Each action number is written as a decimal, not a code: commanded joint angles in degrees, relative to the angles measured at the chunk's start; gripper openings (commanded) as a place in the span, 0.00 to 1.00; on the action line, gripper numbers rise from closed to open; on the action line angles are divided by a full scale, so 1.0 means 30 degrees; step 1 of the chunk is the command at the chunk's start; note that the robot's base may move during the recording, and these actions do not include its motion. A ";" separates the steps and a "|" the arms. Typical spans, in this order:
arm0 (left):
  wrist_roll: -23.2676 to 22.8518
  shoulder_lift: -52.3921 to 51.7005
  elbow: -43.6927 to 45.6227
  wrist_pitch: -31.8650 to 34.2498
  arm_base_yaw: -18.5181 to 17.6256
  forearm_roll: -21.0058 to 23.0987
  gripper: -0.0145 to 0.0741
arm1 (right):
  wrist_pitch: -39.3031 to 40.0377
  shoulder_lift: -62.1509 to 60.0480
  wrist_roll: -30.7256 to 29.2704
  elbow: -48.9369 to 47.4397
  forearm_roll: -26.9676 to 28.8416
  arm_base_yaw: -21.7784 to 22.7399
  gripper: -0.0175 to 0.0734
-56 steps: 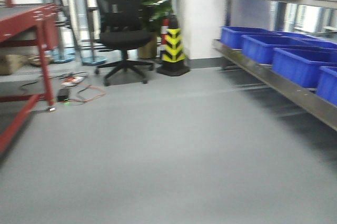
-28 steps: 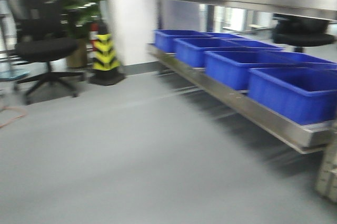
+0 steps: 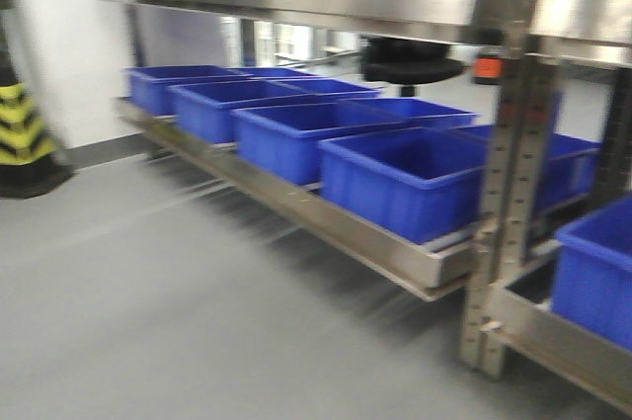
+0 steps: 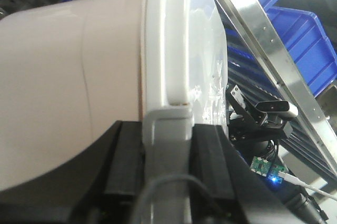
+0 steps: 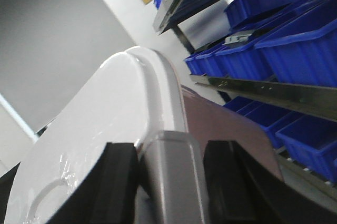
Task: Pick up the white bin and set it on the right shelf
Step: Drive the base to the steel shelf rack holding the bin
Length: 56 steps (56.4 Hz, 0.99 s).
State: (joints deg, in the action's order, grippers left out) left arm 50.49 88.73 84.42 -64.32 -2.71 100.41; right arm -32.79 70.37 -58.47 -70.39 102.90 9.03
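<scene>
Clamping white bin (image 4: 63,87): left hand (image 4: 167,155), right hand (image 5: 171,182) both closed; pinkish body, glossy lid (image 5: 89,139).

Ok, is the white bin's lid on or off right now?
On: the lid sits flush on the white bin in both wrist views.

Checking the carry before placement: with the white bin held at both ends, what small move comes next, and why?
Probably turn the base to face the right shelf squarely, hands clamped. The left hand and right hand each clamp an end of the white bin, while the front view shows the rack at a slant, its lower level full of blue crates.
</scene>
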 commanded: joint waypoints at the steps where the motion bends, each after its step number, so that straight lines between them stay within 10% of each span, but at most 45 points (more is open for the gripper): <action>1: 0.0758 -0.1058 0.0747 -0.3892 -0.0454 0.1789 0.03 | -0.1024 -0.0570 -0.0264 -0.0641 0.2179 -0.0174 0.26; 56: 0.0758 -0.1058 0.0747 -0.3892 -0.0454 0.1789 0.03 | -0.1024 -0.0570 -0.0264 -0.0641 0.2179 -0.0174 0.26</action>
State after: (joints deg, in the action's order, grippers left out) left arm 50.49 88.73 84.42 -64.32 -2.71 100.41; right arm -32.65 70.37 -58.47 -70.39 102.90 9.03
